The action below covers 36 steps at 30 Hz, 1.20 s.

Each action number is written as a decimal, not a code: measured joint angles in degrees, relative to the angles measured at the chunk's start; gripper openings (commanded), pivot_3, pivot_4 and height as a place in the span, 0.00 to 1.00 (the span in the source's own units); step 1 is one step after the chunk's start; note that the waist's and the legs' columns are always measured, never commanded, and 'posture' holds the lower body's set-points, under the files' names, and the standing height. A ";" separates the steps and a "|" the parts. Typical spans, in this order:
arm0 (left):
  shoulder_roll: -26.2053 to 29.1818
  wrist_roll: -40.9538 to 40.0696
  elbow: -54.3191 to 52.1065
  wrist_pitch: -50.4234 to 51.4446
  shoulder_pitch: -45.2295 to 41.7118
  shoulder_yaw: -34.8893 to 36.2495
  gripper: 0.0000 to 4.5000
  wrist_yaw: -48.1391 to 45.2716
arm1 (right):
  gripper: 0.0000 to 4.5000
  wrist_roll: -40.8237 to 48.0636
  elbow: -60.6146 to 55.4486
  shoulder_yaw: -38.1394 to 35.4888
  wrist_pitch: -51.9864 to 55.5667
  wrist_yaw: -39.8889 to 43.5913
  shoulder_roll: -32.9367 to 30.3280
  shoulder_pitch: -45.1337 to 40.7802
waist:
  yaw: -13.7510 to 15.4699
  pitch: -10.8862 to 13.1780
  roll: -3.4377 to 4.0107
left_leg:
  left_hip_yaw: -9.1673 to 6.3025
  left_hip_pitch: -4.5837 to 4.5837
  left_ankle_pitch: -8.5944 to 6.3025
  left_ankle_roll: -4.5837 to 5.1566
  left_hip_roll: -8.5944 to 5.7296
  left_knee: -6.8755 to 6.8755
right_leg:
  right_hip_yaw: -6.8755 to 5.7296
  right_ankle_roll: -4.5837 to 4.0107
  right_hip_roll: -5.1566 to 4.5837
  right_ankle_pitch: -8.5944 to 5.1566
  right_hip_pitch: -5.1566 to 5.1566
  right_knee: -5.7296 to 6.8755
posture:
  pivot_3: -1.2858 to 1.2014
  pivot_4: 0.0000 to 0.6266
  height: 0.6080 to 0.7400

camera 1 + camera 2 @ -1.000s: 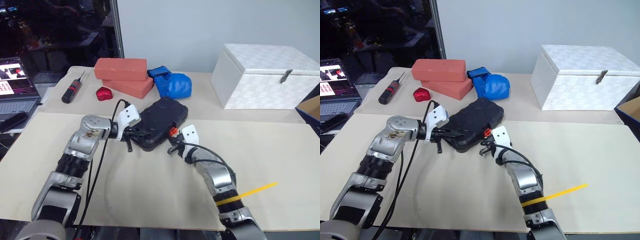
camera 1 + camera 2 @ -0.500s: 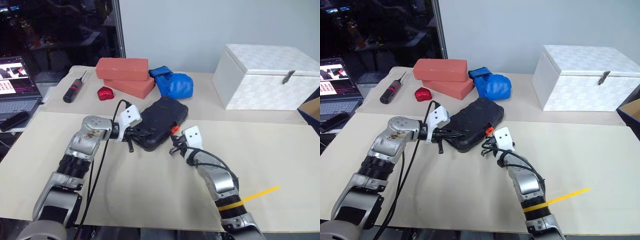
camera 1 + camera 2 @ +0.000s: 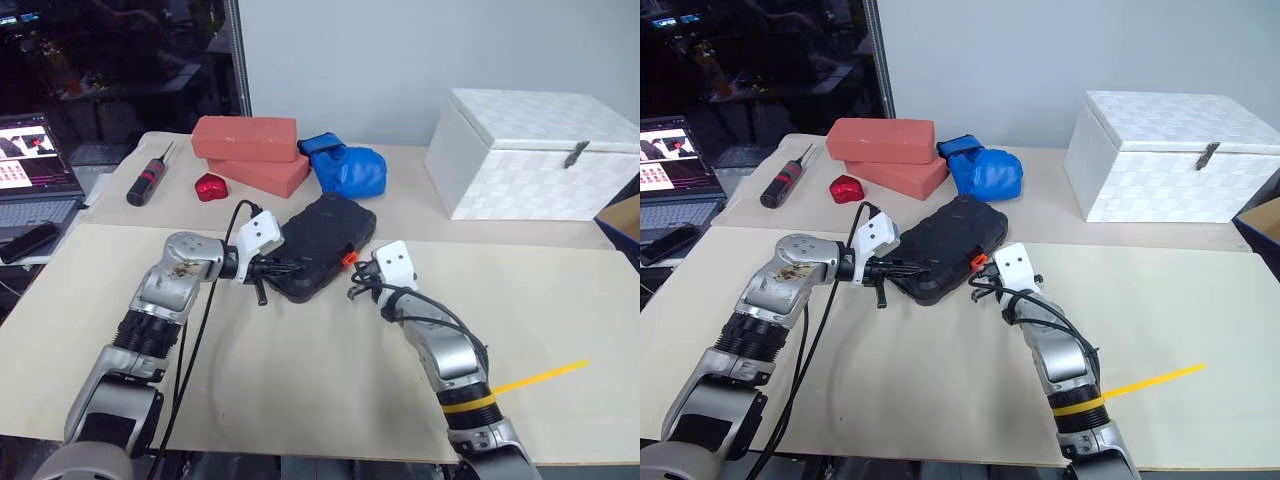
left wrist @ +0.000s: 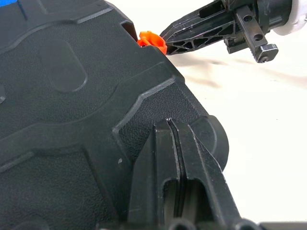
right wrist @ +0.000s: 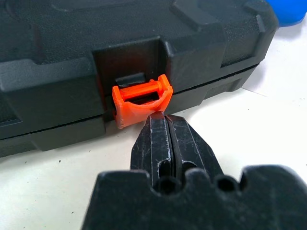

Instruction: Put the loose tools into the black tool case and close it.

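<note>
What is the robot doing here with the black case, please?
The black tool case lies on the table with its lid down. The left gripper, shut, presses on the case's near corner. The right gripper, also shut, has its tips at the small orange latch, which hangs unfastened. No loose tools are visible right beside the case, so closing the latch appears to be what remains.

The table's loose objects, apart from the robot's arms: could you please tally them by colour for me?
Black: 2, the tool case and the screwdriver
Red: 3, two bricks and a small shiny object
Blue: 1, the glove
White: 1, the box
Total: 7
</note>
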 measured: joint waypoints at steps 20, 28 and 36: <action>-0.06 0.06 -1.83 0.65 1.38 0.08 0.01 1.47 | 0.00 -6.85 2.39 4.48 2.27 -2.46 5.14 -4.43 | -1.83 0.00 0.00 | 0.00 0.10 0.00 0.00 0.05 -0.35 | 0.02 -0.08 0.07 -0.03 -0.10 0.01 | 0.52 0.24 0.97; -1.34 -0.04 -4.25 2.86 2.65 -1.86 0.01 1.28 | 0.00 -7.35 3.55 7.69 2.22 -0.91 7.41 -5.08 | -3.42 -0.01 -0.01 | -0.01 0.48 0.00 0.00 0.10 -0.64 | 0.16 -0.24 0.20 -0.03 -0.05 0.10 | 0.52 0.24 0.97; -1.81 -2.11 -5.97 4.96 5.62 -0.48 0.01 1.29 | 0.00 -7.39 3.56 8.92 1.70 0.26 7.86 -7.02 | -3.36 -0.05 0.07 | -0.16 1.03 0.00 0.00 0.11 -0.85 | 0.17 -0.80 0.30 -0.15 0.12 0.24 | 0.52 0.24 0.97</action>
